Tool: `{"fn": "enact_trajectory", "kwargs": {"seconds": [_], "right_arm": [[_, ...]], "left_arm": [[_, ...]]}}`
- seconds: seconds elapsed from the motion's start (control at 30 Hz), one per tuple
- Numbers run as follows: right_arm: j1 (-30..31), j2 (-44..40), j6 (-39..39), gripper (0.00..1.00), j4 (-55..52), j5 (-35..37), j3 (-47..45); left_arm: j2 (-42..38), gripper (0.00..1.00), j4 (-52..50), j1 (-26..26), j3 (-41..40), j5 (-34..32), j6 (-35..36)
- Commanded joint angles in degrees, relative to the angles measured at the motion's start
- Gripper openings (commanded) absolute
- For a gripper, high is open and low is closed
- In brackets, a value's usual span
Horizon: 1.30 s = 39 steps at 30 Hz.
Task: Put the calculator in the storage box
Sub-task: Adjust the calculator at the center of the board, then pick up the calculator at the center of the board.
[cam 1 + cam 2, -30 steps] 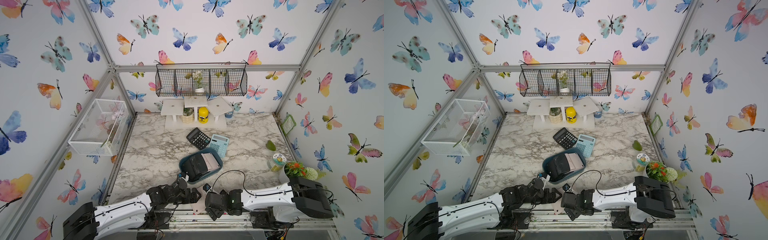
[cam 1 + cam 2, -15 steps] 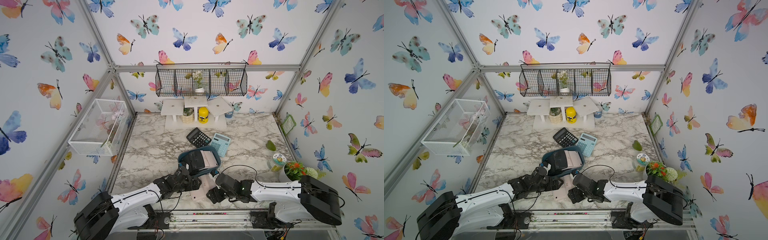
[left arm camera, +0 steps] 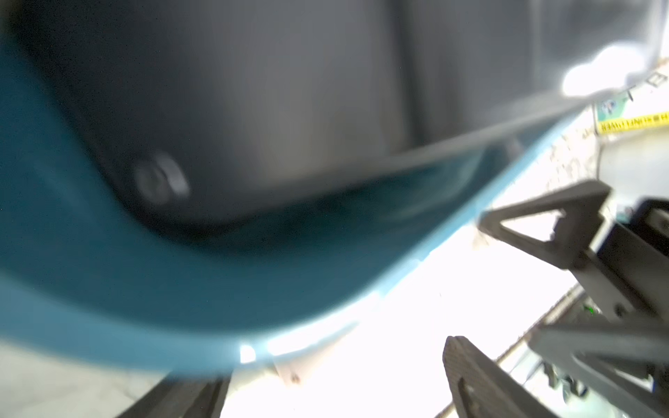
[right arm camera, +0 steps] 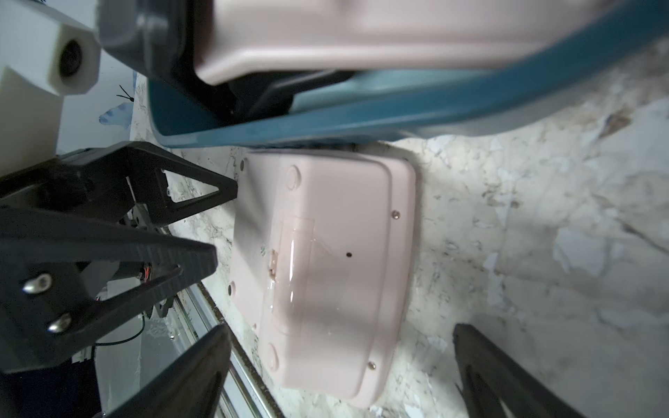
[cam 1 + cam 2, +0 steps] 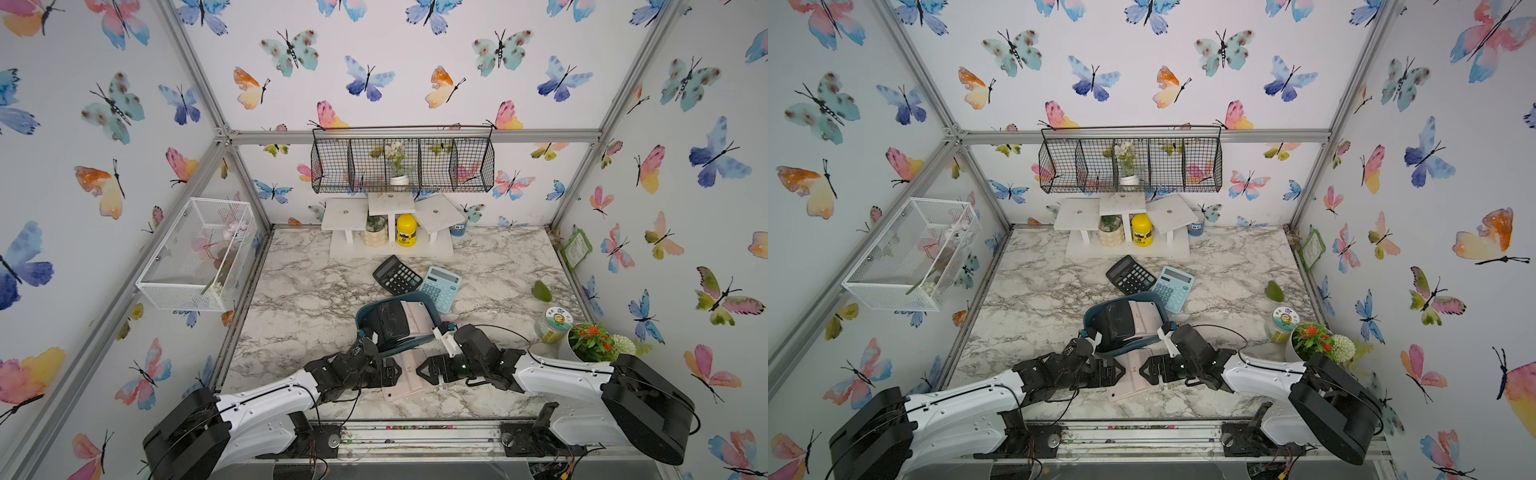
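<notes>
Pink calculator lies face down (screws showing) on the marble, just before the box, between my left gripper and right gripper, both wide open, empty.

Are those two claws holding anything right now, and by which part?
Nothing is held. The left gripper and right gripper both stand open at the face-down pink calculator; neither is closed on it.

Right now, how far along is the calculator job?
Done: the box holds a black calculator and a pink calculator. In hand: nothing; left gripper and right gripper are open on either side of a face-down pink calculator on the table, in front of the box. Left: grasp it and box it; a second black calculator and a blue calculator also lie behind the box.
</notes>
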Motion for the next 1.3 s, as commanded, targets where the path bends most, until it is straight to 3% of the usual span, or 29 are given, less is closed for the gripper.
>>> {"fn": "enact_trajectory", "kwargs": {"seconds": [0.0,0.2,0.37,0.67,0.97,1.1,1.27], "right_arm": [[-0.2,1.0,4.2,0.99,3.5,-5.1,-0.8],[-0.2,4.0,10.9,0.99,15.8,-10.4,-5.1],[-0.2,2.7,15.9,0.98,24.3,-13.5,-7.1],[-0.2,-11.2,18.1,0.98,24.2,-14.5,-6.0],[-1.0,-11.1,18.4,0.98,26.2,-14.6,-5.6],[-1.2,-9.5,19.6,0.94,28.1,-15.2,-6.0],[-1.2,-8.5,19.7,0.78,28.1,-15.4,-6.3]], "left_arm": [[-0.6,0.96,-1.4,-3.6,-2.1,1.0,-3.7],[2.7,0.94,9.8,-6.3,-4.7,3.0,-6.6],[4.9,0.89,12.9,-7.3,-3.8,2.9,-6.1],[3.7,0.86,13.9,-7.3,-3.7,1.9,-5.6],[3.1,0.86,19.6,-7.3,-3.7,3.3,-6.3],[3.2,0.86,20.6,-7.4,-3.4,3.4,-6.4],[1.3,0.86,20.4,-7.4,-4.6,2.9,-6.6]]}}
